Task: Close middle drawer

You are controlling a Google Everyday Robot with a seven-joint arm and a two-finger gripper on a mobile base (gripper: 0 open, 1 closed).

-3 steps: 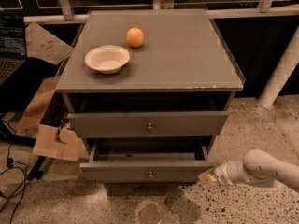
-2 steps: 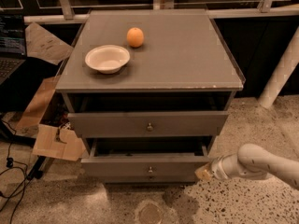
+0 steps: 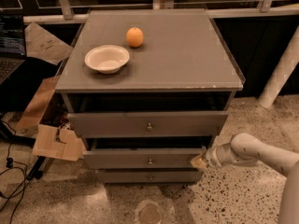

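Note:
The grey cabinet [image 3: 149, 55] has three drawers. The middle drawer [image 3: 145, 158] has a flat grey front with a small round knob [image 3: 150, 161]. It stands a little way out, with a dark gap above it. My gripper [image 3: 200, 162] comes in from the right on a white arm [image 3: 252, 154]. Its tip is against the right end of the middle drawer's front.
The top drawer [image 3: 148, 123] also stands slightly out; the bottom drawer [image 3: 150, 176] is nearly flush. A white bowl [image 3: 107, 58] and an orange [image 3: 134, 37] sit on the cabinet top. Cardboard [image 3: 56, 141] and cables [image 3: 11, 171] lie on the floor at the left. A white post [image 3: 280, 73] stands at the right.
The middle drawer has slid inward and now sticks out much less. My gripper has moved left and toward the cabinet with its front. The bottom drawer front now shows below it.

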